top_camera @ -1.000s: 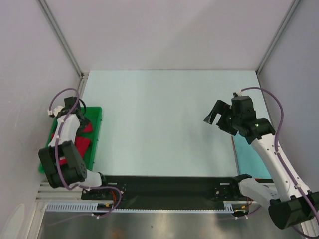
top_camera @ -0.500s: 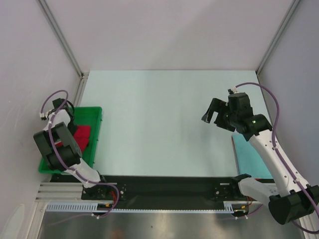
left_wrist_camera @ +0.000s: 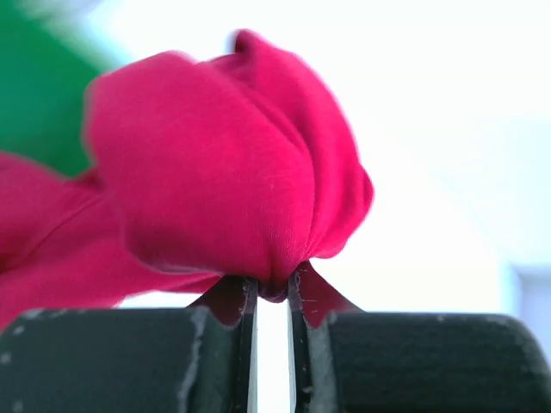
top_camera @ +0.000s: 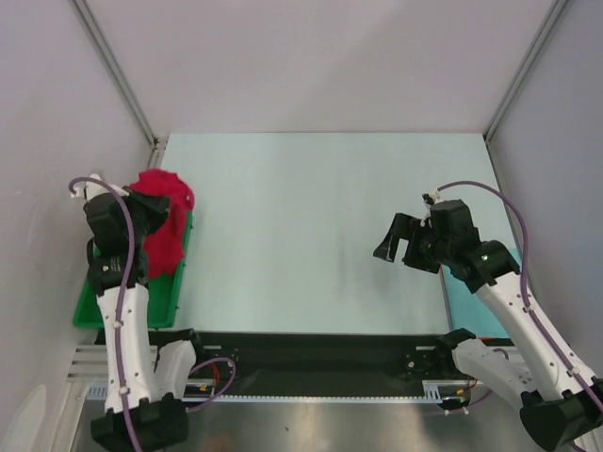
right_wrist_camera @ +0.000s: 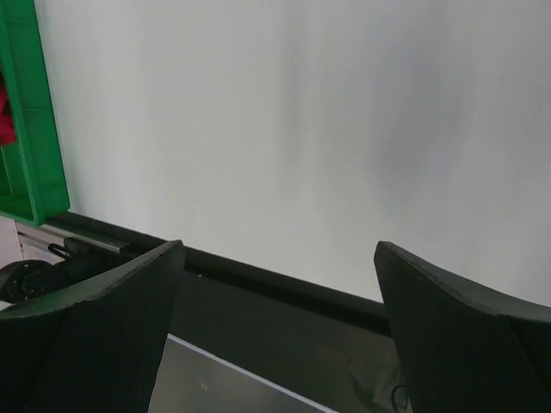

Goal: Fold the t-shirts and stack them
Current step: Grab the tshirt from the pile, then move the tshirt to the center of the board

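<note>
A bright red t-shirt (top_camera: 168, 226) hangs bunched above the far end of the green tray (top_camera: 89, 309) at the left edge of the table. My left gripper (top_camera: 143, 200) is shut on it; in the left wrist view a fold of the red t-shirt (left_wrist_camera: 224, 172) is pinched between the jaws of the left gripper (left_wrist_camera: 273, 291). A pale teal folded t-shirt (top_camera: 460, 301) lies at the right edge, partly under the right arm. My right gripper (top_camera: 396, 240) hovers open over the bare table, its fingers (right_wrist_camera: 112, 301) wide apart and holding nothing.
The green tray (right_wrist_camera: 34, 129) shows at the left of the right wrist view, with a scrap of red cloth (right_wrist_camera: 5, 112) in it. A black rail (top_camera: 311, 348) runs along the near table edge. White walls and metal posts enclose the table on three sides.
My left gripper has shut on the red t-shirt in the tray and lifted it up out of the tray. The right gripper has drifted slightly nearer and to the left, still open.
</note>
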`<state>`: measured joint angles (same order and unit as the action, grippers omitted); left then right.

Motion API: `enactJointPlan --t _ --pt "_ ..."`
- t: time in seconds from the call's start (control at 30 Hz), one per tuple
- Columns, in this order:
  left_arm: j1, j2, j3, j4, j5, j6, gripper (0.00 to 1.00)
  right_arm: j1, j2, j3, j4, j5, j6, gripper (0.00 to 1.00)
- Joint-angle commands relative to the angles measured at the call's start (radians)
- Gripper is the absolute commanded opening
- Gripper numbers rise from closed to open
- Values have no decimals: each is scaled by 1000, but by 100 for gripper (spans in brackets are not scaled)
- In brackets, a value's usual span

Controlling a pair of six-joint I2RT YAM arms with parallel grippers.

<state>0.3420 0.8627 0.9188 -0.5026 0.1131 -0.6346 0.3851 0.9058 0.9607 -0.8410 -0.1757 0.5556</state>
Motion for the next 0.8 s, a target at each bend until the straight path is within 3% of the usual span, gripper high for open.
enactJointPlan --t 0.0,0.03,0.1,0.3,0.37,0.4,0.43,0.53,0.63,0.77 --pt "-98 -46 97 109 231 -134 0 12 -38 -8 -12 -45 12 100" --pt "-147 -98 83 237 258 -178 0 14 -44 -10 -15 -45 15 100" --pt "-223 -135 45 332 267 -286 0 12 -62 -14 -20 -45 24 100" --pt "-687 -44 156 248 96 -252 1 8 -149 -53 -29 -4 50 100" --pt "-845 -2 140 268 47 -228 13 3 -174 -80 -15 2 63 100" --pt "-886 10 129 262 27 -221 25 0 -189 -88 -9 1 64 100" --pt "-937 21 115 219 10 -221 55 -3 -194 -94 2 -16 58 100" --pt "-948 53 8 165 -4 -237 100 -9 -188 -114 51 -120 -2 100" --pt "-948 114 -12 145 -9 -119 100 -6 -130 -149 104 -214 -34 99" --pt "-948 313 64 55 72 36 96 9 -10 -206 144 -272 -51 87"
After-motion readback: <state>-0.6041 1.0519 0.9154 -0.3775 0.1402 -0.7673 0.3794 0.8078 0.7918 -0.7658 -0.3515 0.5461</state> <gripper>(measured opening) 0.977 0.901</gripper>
